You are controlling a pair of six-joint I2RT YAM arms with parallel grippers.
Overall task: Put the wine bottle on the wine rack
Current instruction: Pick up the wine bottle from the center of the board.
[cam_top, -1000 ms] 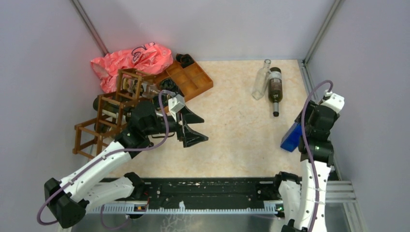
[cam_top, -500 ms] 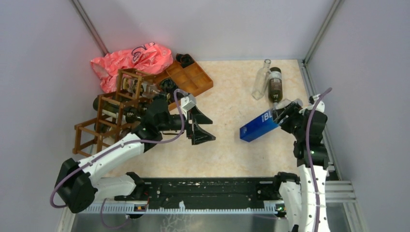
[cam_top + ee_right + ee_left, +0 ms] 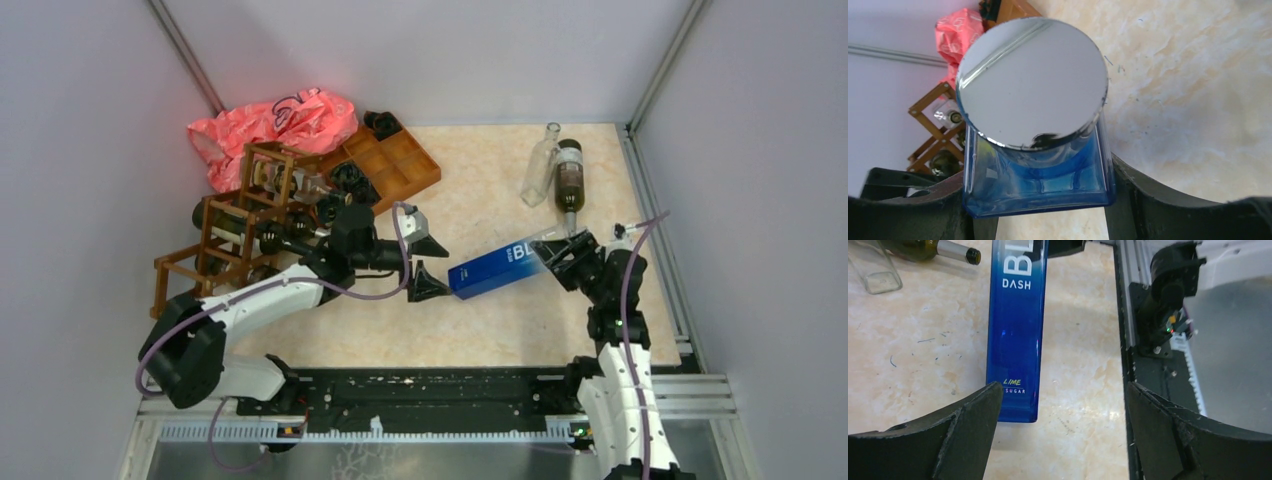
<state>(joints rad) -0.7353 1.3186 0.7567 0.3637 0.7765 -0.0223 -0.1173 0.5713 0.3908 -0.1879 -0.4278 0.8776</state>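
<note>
Right gripper (image 3: 548,258) is pinching blue bottle (image 3: 495,268) by its cap end, mid-table. Left gripper (image 3: 432,268) is hanging spread at its base. Rack (image 3: 225,240) is sitting at 9, tray (image 3: 405,160) and bag (image 3: 270,125) crowding it at 11. Walls (image 3: 90,150) are boxing in 9, 12 and 3.

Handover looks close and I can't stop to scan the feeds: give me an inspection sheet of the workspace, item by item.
Surface: beige marbled table top, faint scuffs.
Job's things: blue bottle held by the right tool, base at the tips of the left tool; wine rack far left, dark bottles in it.
Clutter: brown bottle and clear bottle lying far right; pink bag and orange-brown tray behind the rack.
Grippers: right tool shut on the blue bottle's cap end; left tool open.
Cables: purple cable looping along each arm, no snag seen.
Surroundings: grey walls on three sides; black rail at near edge.
</note>
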